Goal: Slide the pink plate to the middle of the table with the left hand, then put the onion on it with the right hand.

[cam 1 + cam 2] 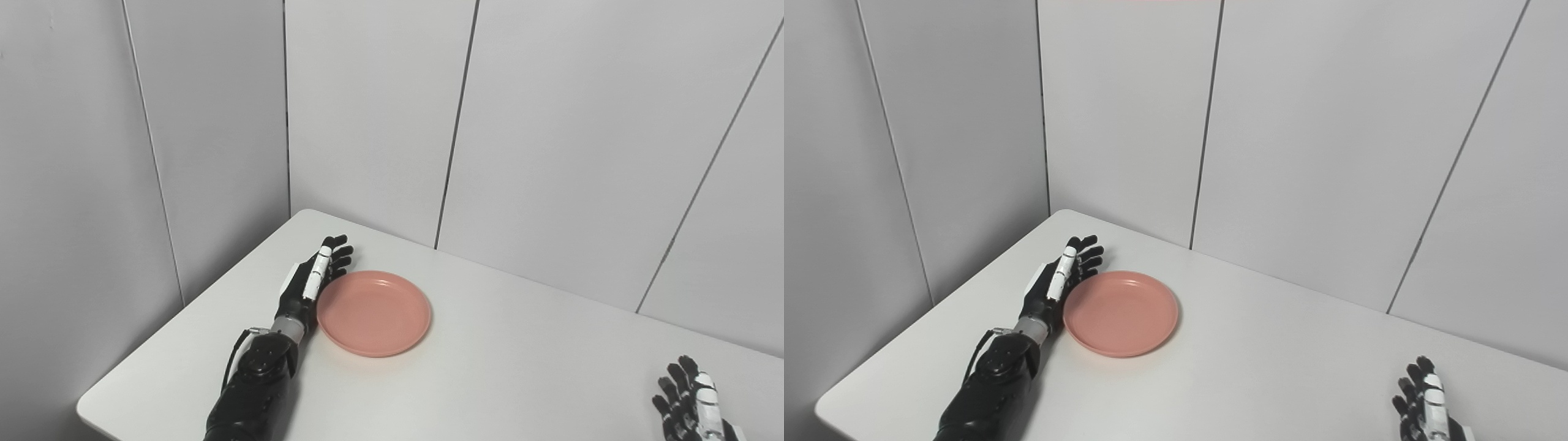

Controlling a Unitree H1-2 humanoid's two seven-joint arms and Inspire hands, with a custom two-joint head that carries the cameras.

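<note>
Right hand [695,401] waits spread and empty at the near edge, while left hand [315,275], fingers straight, flanks the pink plate's [373,312] left rim, table centre lying rightward.

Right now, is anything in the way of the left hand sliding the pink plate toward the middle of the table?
Nothing visible. The left hand lies open along the left rim of the pink plate, and the table to the plate's right is bare. The right hand waits open at the near right. No onion shows.
</note>
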